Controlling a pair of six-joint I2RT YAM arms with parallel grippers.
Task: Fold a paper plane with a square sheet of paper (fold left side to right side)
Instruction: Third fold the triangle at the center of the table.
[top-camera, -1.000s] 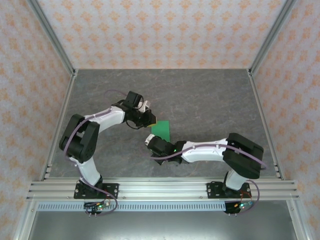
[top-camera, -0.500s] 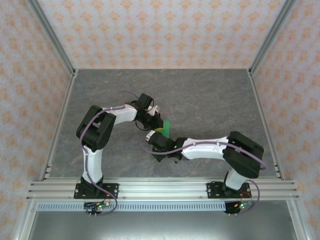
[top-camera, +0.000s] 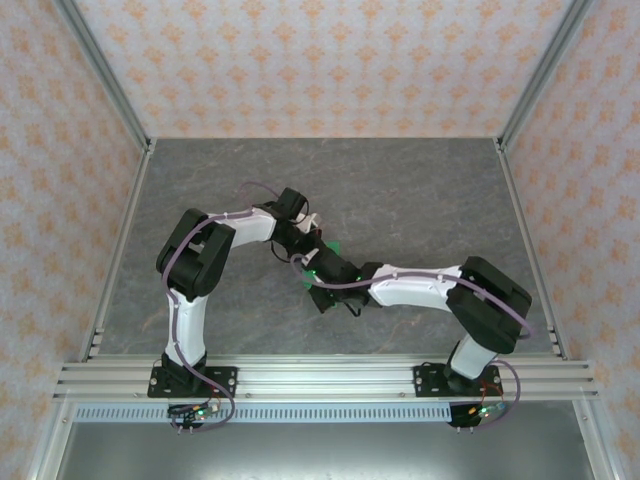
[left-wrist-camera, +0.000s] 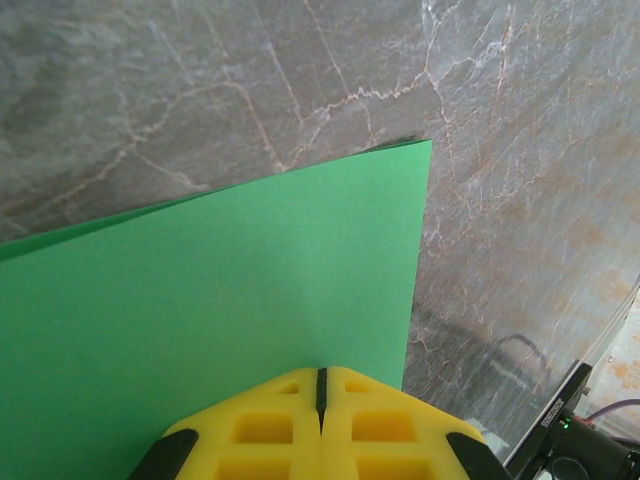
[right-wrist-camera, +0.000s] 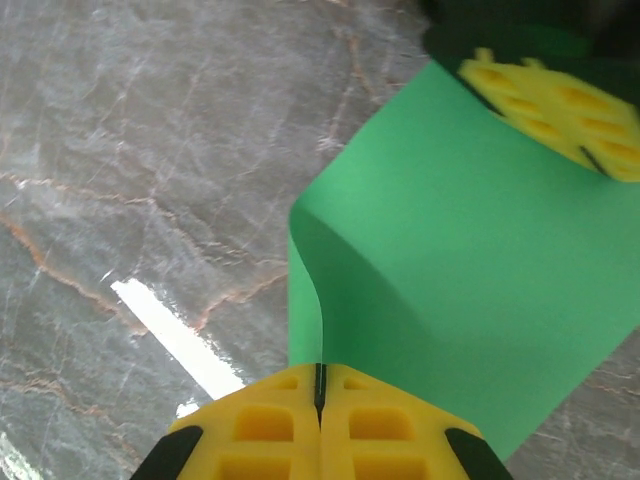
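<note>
Left gripper (left-wrist-camera: 321, 392): clenched, pressing on the paper (left-wrist-camera: 220, 300)
Right gripper (right-wrist-camera: 320, 388): clenched on one edge, which curls up into its fingers
Paper: green, bowed between both grippers, over the middle of the table (right-wrist-camera: 120, 150)

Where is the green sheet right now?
Near the table's middle, the square sheet of paper curls between two shut grippers: right gripper pinching one edge, left gripper pressing on the sheet.

The left gripper (left-wrist-camera: 321, 378) has its yellow fingers (left-wrist-camera: 262, 425) pressed together on the square sheet of paper (left-wrist-camera: 220, 290). Grey veined desk (left-wrist-camera: 520, 200) shows past its corner.
</note>
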